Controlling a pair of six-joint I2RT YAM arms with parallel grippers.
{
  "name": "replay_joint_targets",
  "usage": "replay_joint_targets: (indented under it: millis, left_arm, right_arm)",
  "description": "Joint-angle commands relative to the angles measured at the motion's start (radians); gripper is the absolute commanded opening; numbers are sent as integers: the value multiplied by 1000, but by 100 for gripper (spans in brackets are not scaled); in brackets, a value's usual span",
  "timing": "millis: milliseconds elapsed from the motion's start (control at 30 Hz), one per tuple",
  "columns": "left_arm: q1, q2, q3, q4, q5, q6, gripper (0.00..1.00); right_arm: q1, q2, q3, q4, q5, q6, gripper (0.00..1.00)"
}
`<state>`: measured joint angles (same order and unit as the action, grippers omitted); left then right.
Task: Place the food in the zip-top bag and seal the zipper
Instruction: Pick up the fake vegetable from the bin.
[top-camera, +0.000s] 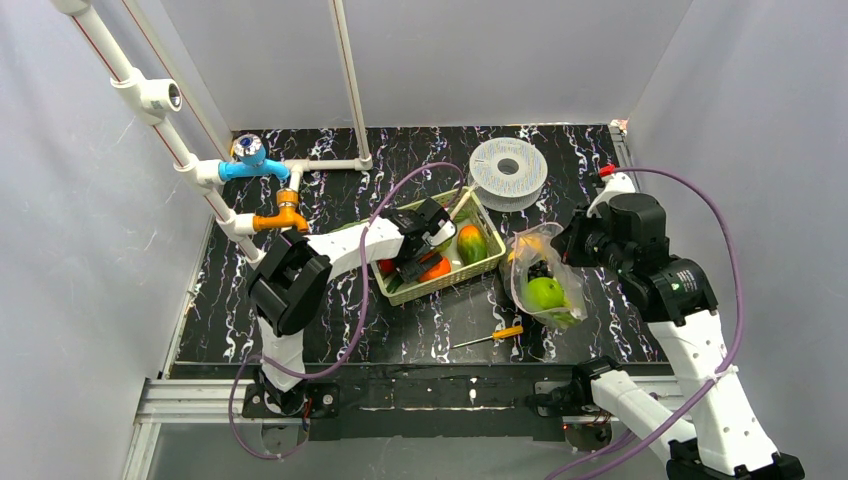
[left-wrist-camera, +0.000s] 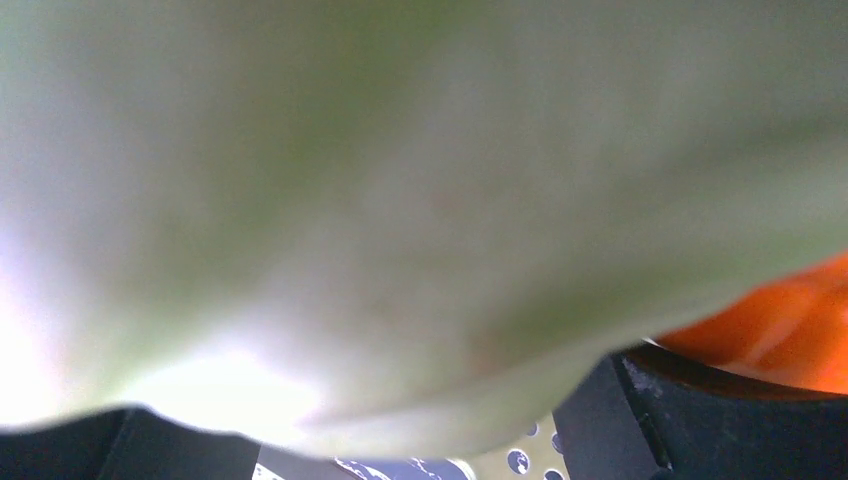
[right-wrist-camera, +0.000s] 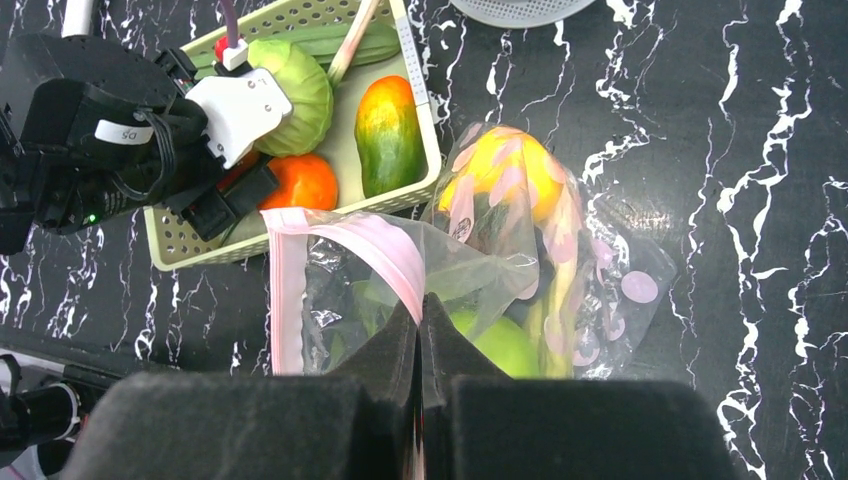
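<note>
Zip-top bag (right-wrist-camera: 480, 270): held up by the rim just right of the basket (right-wrist-camera: 420, 130), mouth gaping, zipper (right-wrist-camera: 385, 250) not yet sealed. Partly loaded, judging by contents: holding a green apple (right-wrist-camera: 500, 345) and a yellow pepper (right-wrist-camera: 500, 170), leaving a cabbage (right-wrist-camera: 300, 95), a leek (right-wrist-camera: 350, 48) and more to move. Right gripper (right-wrist-camera: 420, 312): pinching the bag's film near the mouth, fingers pressed together. Left gripper (top-camera: 425, 248): reaching into the basket, crowding the cabbage; impossible to tell whether gripping.

Clear zip-top bag (right-wrist-camera: 470, 265) — mouth open, pink zipper (right-wrist-camera: 385, 250) — holds green apple (right-wrist-camera: 505, 345), yellow pepper (right-wrist-camera: 500, 165).
</note>
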<state>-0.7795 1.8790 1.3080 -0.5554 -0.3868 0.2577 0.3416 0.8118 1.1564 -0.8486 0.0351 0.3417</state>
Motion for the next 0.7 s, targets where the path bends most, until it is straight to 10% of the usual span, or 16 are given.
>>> replay_joint_targets:
  millis: [0, 667]
  left_arm:
    - [3, 15, 30, -68, 16, 1, 85]
    - [3, -91, 54, -147, 69, -28, 26]
  right_arm:
    - [-3, 10, 48, 0, -28, 15, 1]
    - [-3, 8, 81, -25, -92, 78, 1]
